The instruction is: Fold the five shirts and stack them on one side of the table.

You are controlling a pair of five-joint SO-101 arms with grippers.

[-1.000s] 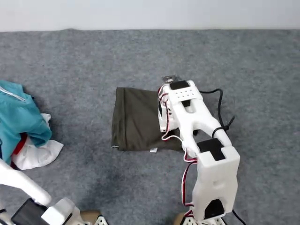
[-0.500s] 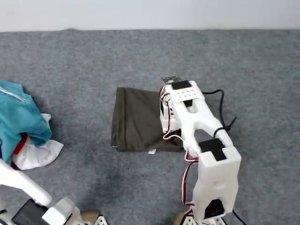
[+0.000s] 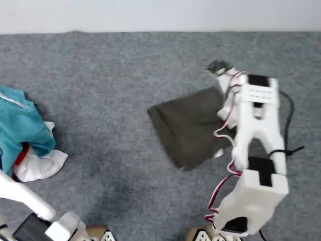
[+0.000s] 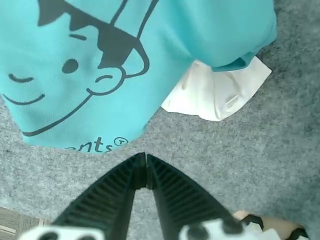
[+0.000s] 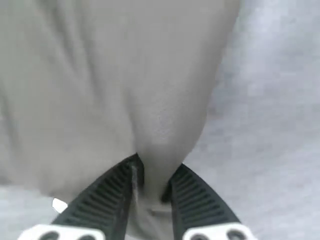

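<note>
Shirts make a heap at the far left of the desk: a teal shirt lies partly over a white shirt, both where they were a second ago. The left arm at the near left corner has not moved either. Its left tool hangs just short of the heap with its fingers pressed together and nothing between them. The teal shirt, showing a cartoon face print, lies just ahead of the tips, and the white shirt pokes out from under it ahead and to one side.

Farther right, the olive shirt has changed most. A second ago it lay square on the desk nearer the middle. Now it sits farther right and turned askew, one corner pointing toward the near edge, with its right part under the right arm, which has swung to the right as well.

The right tool is pinching a fold of the olive shirt: cloth bunches up between the two fingers, and the rest of the shirt spreads away ahead of the tips, flat on the desk, with bare desk beside it.
</note>
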